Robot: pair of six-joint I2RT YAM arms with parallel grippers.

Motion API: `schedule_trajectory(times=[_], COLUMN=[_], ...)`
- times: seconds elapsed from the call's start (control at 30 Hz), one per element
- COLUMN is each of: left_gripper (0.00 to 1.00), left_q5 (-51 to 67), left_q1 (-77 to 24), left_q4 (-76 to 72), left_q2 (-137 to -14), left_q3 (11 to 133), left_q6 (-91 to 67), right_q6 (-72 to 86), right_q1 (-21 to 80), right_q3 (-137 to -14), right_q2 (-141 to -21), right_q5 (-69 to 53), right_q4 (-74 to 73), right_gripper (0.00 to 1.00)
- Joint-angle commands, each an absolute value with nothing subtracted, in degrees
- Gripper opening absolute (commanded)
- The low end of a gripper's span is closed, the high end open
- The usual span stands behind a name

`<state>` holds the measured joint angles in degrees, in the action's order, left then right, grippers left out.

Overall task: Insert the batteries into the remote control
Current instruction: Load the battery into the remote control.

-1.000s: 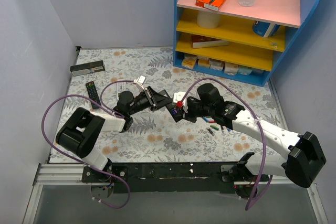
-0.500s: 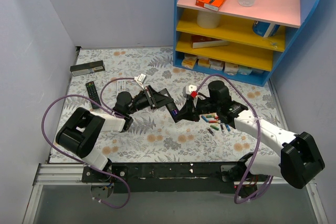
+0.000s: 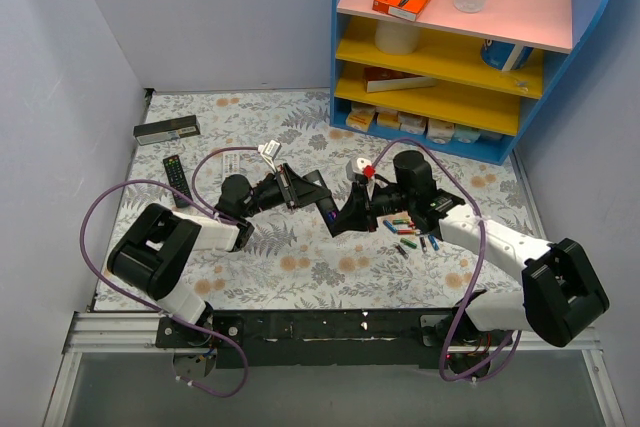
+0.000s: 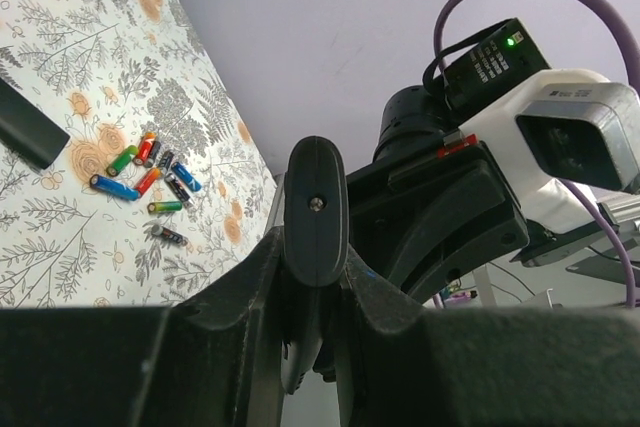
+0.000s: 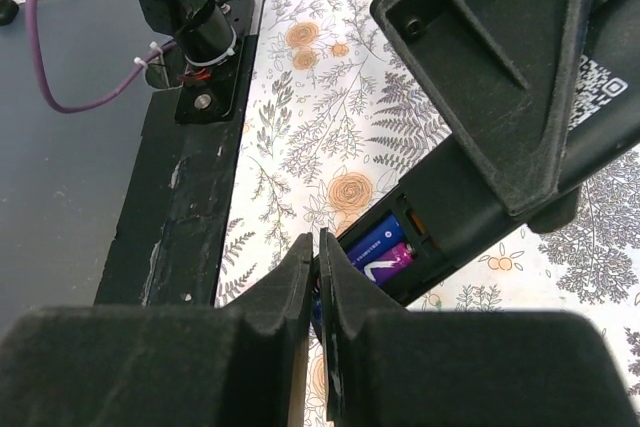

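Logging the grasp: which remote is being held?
The long black remote control, clamped in the left fingers; the shorter black remote and another remote lie untouched far left.

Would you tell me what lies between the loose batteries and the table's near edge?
Only bare floral cloth: the top view shows nothing else between the batteries and the edge.

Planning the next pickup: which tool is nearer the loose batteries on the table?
Right. The right tool sits close beside the batteries; the left tool, holding the remote control, is farther off beyond it.
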<state>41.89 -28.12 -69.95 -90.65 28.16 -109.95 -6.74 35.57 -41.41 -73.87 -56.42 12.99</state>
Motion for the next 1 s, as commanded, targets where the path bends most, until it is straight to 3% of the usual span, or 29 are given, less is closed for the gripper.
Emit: schedule_trajectory(times=[0.0, 0.4, 0.67, 0.97], left_gripper=[0.00, 0.00, 0.00, 0.00], left_q5=[46.93, 43.51, 43.06, 43.33], left_q1=[-28.56, -28.56, -28.56, -28.56], left_q4=[-80.63, -33.96, -27.43, -26.54], left_q2=[-87.63, -83.76, -84.11, -84.55], left_q3=[30.67, 39.28, 42.71, 44.21], left_q6=[-147.59, -117.87, -113.20, -113.29], right_q6=[-8.43, -17.92, -30.31, -35.77], right_q1=[34.54, 34.98, 35.51, 40.07], right_q3=[-45.08, -57.21, -60.29, -61.00], right_q2=[-73.75, -68.21, -63.64, -62.57], right_q5=[-52.65, -49.49, -39.73, -31.65], right_q4=[7.40, -9.74, -25.47, -28.92], right_gripper=[0.15, 0.30, 0.36, 0.39])
